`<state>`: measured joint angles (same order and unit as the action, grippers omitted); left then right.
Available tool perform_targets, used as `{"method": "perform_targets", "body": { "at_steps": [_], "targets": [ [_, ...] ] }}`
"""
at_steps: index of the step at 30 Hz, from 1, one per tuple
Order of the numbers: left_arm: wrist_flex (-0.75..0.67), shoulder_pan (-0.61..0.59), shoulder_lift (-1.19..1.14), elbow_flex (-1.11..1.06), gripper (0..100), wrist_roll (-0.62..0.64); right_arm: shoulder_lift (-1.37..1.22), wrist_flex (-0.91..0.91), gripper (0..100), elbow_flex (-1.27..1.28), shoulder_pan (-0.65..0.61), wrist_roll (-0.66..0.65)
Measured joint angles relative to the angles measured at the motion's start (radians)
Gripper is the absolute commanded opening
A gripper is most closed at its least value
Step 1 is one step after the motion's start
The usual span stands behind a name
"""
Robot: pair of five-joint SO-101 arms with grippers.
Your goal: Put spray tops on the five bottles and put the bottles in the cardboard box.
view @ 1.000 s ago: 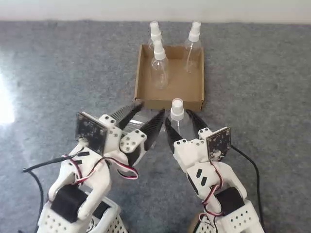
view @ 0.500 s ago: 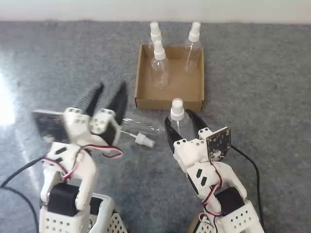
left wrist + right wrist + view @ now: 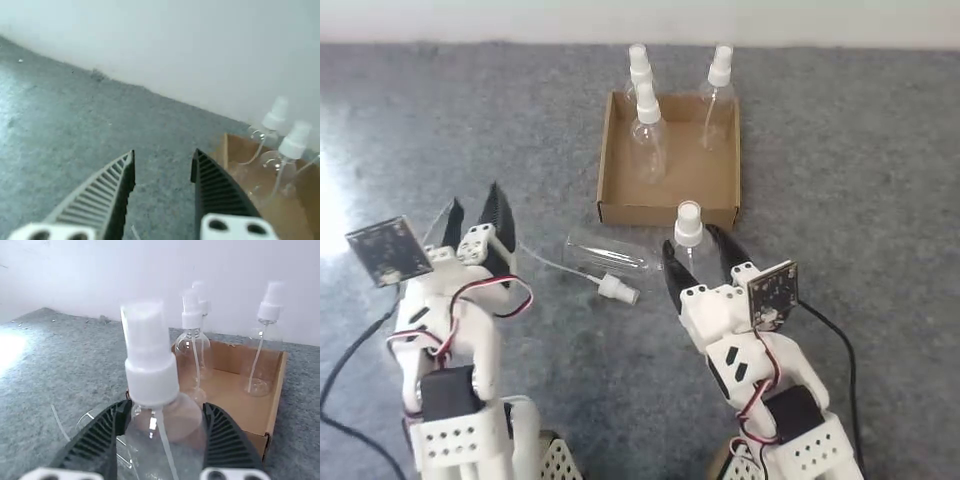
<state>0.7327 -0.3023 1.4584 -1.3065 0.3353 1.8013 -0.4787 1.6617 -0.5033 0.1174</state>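
Note:
My right gripper [image 3: 698,255] is shut on a clear bottle [image 3: 688,250] with a white spray top, held upright just in front of the cardboard box [image 3: 665,213]. The right wrist view has that bottle [image 3: 159,417] between the jaws of the right gripper [image 3: 165,412]. Three capped bottles [image 3: 648,135] stand in the box. An uncapped bottle [image 3: 608,254] lies on its side on the table, and a loose spray top [image 3: 618,290] with its tube rests beside it. My left gripper [image 3: 472,215] is open and holds nothing, left of the lying bottle. In its own view the left gripper [image 3: 163,154] points toward the carpet left of the box [image 3: 232,150].
Grey carpet [image 3: 860,150] covers the table, with a white wall behind the box. Room is free left and right of the box. Cables trail from both wrists toward the front edge.
My left arm has swung back and to the left, away from the lying bottle, which is now uncovered with the loose spray top. The right arm and its bottle have hardly moved.

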Motion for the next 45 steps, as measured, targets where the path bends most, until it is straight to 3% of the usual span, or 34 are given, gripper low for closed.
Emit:
{"method": "perform_targets", "body": {
  "at_steps": [10,20,45],
  "targets": [
    [0.0,-0.109,0.043,-0.117,17,-0.038,0.0,0.032,9.0,0.0,0.092,0.003],
    [0.0,-0.117,0.344,-0.272,17,-0.094,0.0,0.089,9.0,-0.038,0.143,0.003],
    [0.0,-0.114,0.344,-0.272,17,-0.112,0.0,0.12,9.0,-0.364,0.14,0.003]
  ]
}}
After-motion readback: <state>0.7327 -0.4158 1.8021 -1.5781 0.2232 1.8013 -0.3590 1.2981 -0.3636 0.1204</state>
